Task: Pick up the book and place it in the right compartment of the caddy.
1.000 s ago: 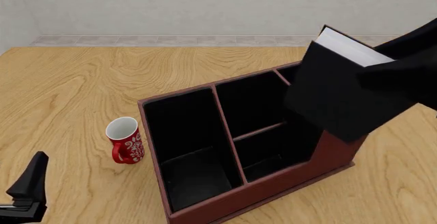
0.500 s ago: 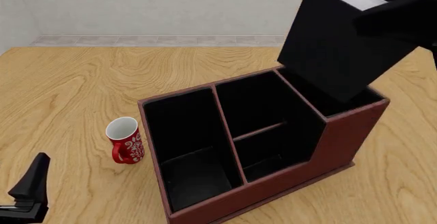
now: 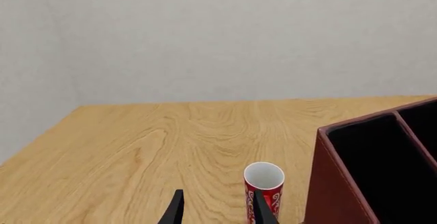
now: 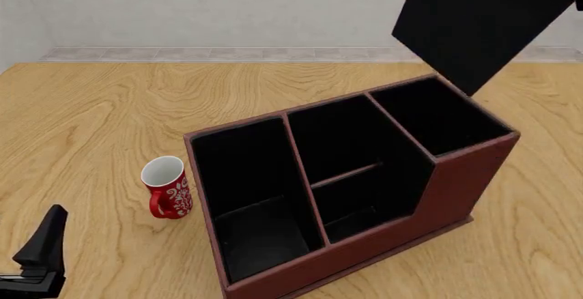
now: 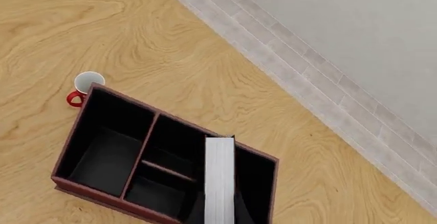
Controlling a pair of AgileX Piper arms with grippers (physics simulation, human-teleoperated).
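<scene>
The black book point(image 4: 474, 22) hangs tilted in the air above the caddy point(image 4: 364, 244), its lowest corner just over the back of the right compartment point(image 4: 440, 117). My right gripper point(image 5: 220, 211) is shut on the book, whose white page edges point(image 5: 220, 175) face the right wrist camera over the caddy point(image 5: 102, 152). In the front view that gripper is mostly cut off at the top right. The right compartment point(image 5: 254, 180) holds nothing. Low at the near left, my left gripper point(image 4: 41, 254) stands open and empty; in its wrist view its fingers point(image 3: 176, 211) are spread.
A red patterned mug point(image 4: 166, 187) stands upright on the wooden table point(image 4: 91, 115), just left of the caddy and ahead of my left gripper; it shows as the mug point(image 3: 263, 189) beside the caddy wall point(image 3: 338, 183). A tiled skirting strip point(image 5: 293, 60) lines the far wall.
The right arm has lifted the book upward, from low against the caddy's right end to well above it. The left arm, mug and caddy have not moved.
</scene>
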